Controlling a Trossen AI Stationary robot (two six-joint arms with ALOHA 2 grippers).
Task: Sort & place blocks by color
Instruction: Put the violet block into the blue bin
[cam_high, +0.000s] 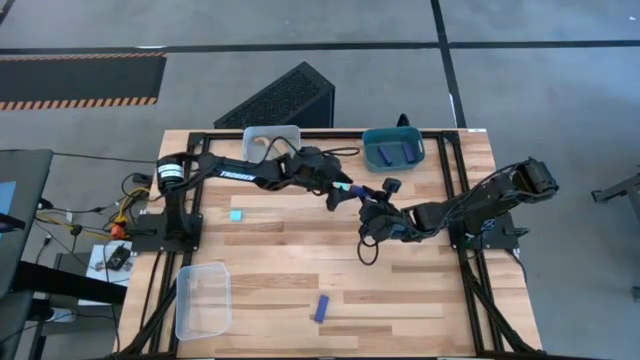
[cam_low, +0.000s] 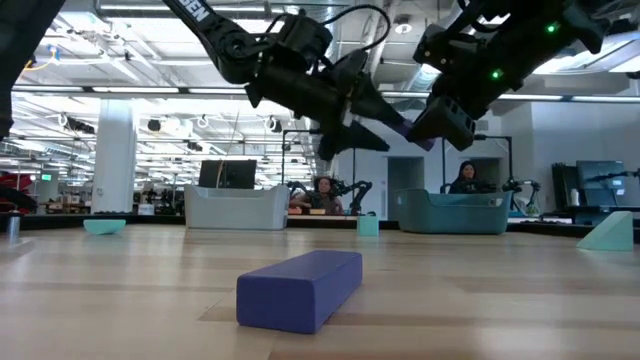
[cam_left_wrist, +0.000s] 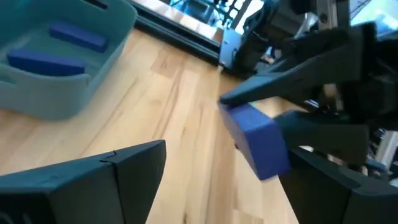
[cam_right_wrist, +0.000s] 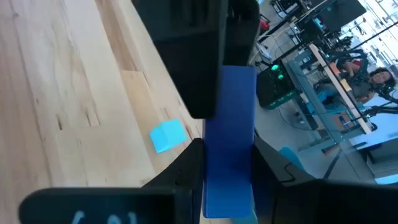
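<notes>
A dark blue bar (cam_left_wrist: 255, 140) (cam_right_wrist: 230, 137) hangs in the air over the table's middle, held by my right gripper (cam_high: 372, 212) (cam_right_wrist: 227, 168), which is shut on it. My left gripper (cam_high: 338, 195) (cam_left_wrist: 224, 162) is open. Its fingers stand on either side of the bar's free end. Another dark blue bar (cam_high: 321, 308) (cam_low: 300, 288) lies flat near the table's near edge. A cyan cube (cam_high: 236, 215) (cam_right_wrist: 168, 135) sits on the table's left half. Two more blue bars (cam_left_wrist: 59, 50) lie in the teal bin (cam_high: 393, 148). My right gripper pinches the blue bar's end (cam_left_wrist: 273, 155) between its two fingers (cam_left_wrist: 292, 81). The bar runs on along the fingers and sticks out past them toward the left gripper, lifted clear of the table. Whether my left gripper touches the bar's free end (cam_right_wrist: 233, 81), I cannot tell.
A clear bin (cam_high: 272, 140) stands at the far edge beside the teal bin, and another clear bin (cam_high: 203, 298) at the near left corner. A dark slatted box (cam_high: 280, 98) lies beyond the far edge. Bare wood spans the near right part.
</notes>
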